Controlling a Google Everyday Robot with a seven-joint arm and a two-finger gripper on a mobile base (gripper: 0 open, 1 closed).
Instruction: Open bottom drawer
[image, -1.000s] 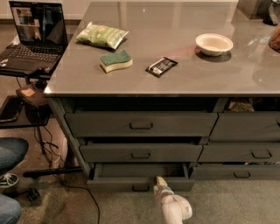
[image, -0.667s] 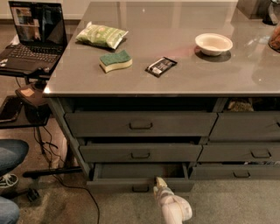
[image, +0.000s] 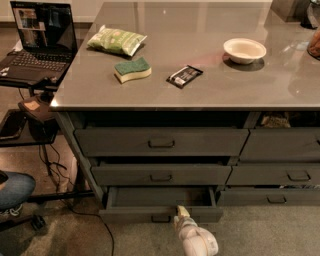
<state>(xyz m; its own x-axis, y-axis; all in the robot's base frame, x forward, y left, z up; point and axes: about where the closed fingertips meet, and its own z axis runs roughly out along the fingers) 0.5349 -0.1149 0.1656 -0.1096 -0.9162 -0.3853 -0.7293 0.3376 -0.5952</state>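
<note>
bottom drawer (image: 131, 216) is partly out, gripper (image: 181, 212) at its front, right of the handle (image: 161, 218). Can't tell its grip. An off-centre pull might slip or jam it.

The gripper (image: 181, 212) sits low at centre against the front of the bottom drawer (image: 150, 216), and its arm (image: 199, 243) is cut off by the bottom edge. The drawer's inside lies mostly in shadow. At the right edge the neighbouring drawers (image: 295, 175) and a brown object (image: 315, 45) run out of frame. Clutter (image: 275, 120) under the counter at right is too blurred to tell. A knee (image: 15, 190) is cut off at lower left
</note>
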